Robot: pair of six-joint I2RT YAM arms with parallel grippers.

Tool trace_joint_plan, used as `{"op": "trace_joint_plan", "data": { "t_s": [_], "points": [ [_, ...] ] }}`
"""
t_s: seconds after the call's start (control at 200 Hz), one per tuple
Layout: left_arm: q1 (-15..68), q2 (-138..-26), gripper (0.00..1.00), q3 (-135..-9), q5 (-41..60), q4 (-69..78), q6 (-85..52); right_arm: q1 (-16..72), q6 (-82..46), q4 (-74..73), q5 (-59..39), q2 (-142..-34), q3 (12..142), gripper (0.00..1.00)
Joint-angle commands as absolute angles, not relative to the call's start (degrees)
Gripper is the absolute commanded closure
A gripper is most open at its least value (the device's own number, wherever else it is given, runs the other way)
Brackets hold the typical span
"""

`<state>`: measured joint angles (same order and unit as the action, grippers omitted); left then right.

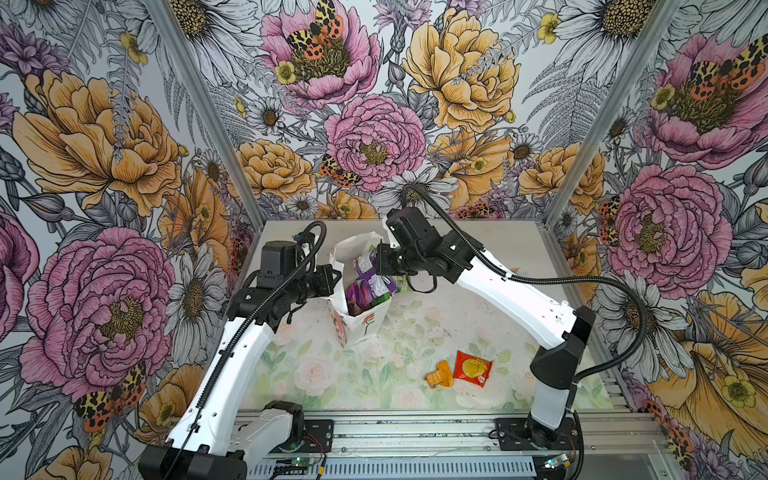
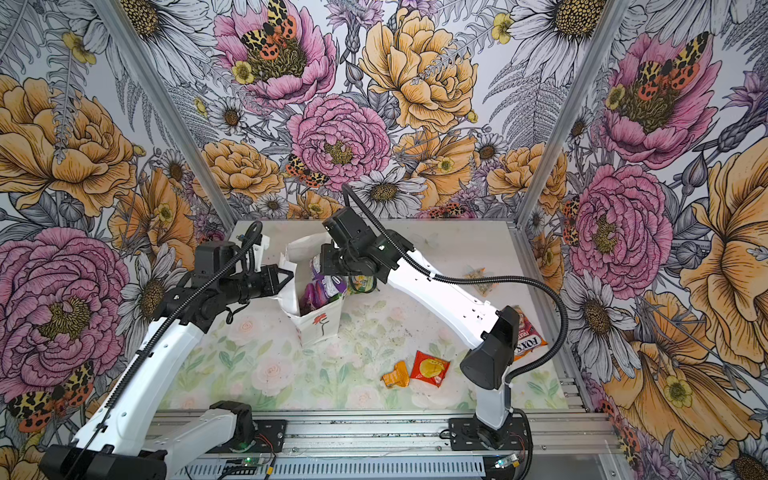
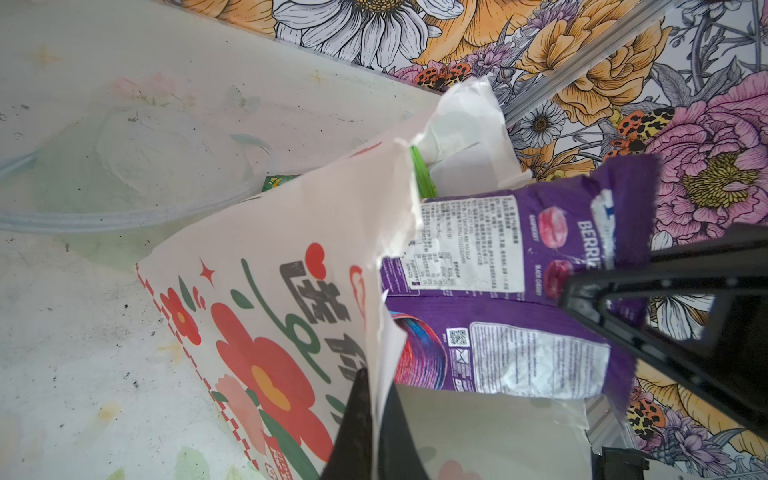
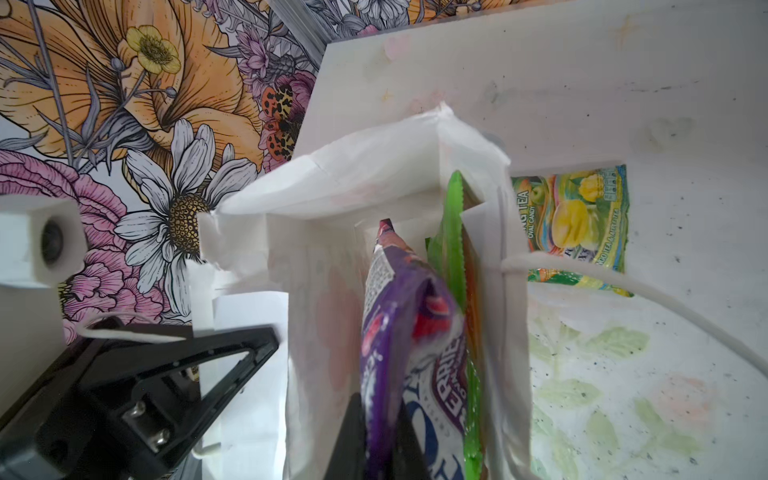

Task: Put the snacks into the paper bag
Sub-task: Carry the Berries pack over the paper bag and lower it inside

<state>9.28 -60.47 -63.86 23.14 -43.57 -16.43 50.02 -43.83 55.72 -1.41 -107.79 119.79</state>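
Paper bag [image 1: 365, 322] pinched by left jaws, purple packet [image 4: 399, 332] by right jaws

Operator: Where do my top views look from?

Tech: You get both from high over the near edge of the worktop [image 1: 415, 332], side by side, facing down toward the back wall [image 1: 374, 124] from far off. They share almost the whole scene.

Operator: And the wrist views?

Tech: Yours sit very close in. Your left wrist view looks along the left hand [image 3: 376, 415] at the printed side of the paper bag [image 3: 270, 291]. Your right wrist view looks along the right hand [image 4: 380, 436] into the bag's open mouth. Both share the purple packet [image 3: 540, 232], and each catches the other hand.
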Motion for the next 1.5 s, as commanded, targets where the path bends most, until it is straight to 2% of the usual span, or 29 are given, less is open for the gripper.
{"op": "trace_joint_plan", "data": {
  "t_s": [0.0,0.245,0.28,0.385,0.445,0.55,0.661,0.816,1.006,1.181,1.301,1.406,1.496],
  "points": [
    [9.8,-59.2,1.00,-65.8,23.3,-40.3,-15.0,50.7,-42.0,57.9,2.4,-109.9,124.9,1.00],
    [9.9,-59.3,1.00,-65.8,23.0,-40.3,-15.0,51.4,-41.3,60.3,1.4,-118.7,134.3,1.00],
    [9.8,-59.3,1.00,-65.7,22.7,-40.3,-15.0,51.4,-41.4,60.5,0.7,-120.0,135.5,0.94],
    [9.8,-59.4,1.00,-65.6,22.1,-40.3,-15.0,51.7,-40.8,62.1,-0.9,-122.7,139.4,0.66],
    [9.6,-59.5,1.00,-65.6,21.9,-40.3,-15.1,52.0,-39.9,63.1,-0.6,-122.9,141.0,0.56],
    [9.2,-59.6,1.00,-65.4,21.6,-40.3,-15.2,52.1,-38.3,64.0,1.9,-120.8,141.1,0.43],
    [8.7,-59.8,1.00,-65.5,21.8,-40.3,-15.4,52.1,-37.2,64.9,4.6,-118.8,141.1,0.38],
    [8.5,-59.7,1.00,-65.3,21.8,-40.3,-15.5,51.9,-36.0,65.8,6.2,-117.2,141.2,0.36],
    [8.4,-59.8,1.00,-65.1,21.2,-40.4,-15.6,49.9,-34.4,69.3,13.2,-115.6,140.9,0.31],
    [8.0,-60.0,1.00,-65.2,21.1,-40.6,-15.9,47.9,-33.9,70.5,10.6,-117.2,139.7,0.32],
    [7.7,-60.3,1.00,-65.1,20.8,-40.8,-15.9,47.8,-33.9,72.2,9.8,-119.8,139.7,0.37],
    [7.6,-60.5,1.00,-65.2,20.3,-41.1,-15.9,47.6,-33.9,73.2,9.4,-121.7,139.7,0.51],
    [7.6,-60.9,1.00,-65.4,19.8,-41.3,-16.1,47.6,-33.7,73.0,5.9,-123.4,140.4,0.56]
  ]
}}
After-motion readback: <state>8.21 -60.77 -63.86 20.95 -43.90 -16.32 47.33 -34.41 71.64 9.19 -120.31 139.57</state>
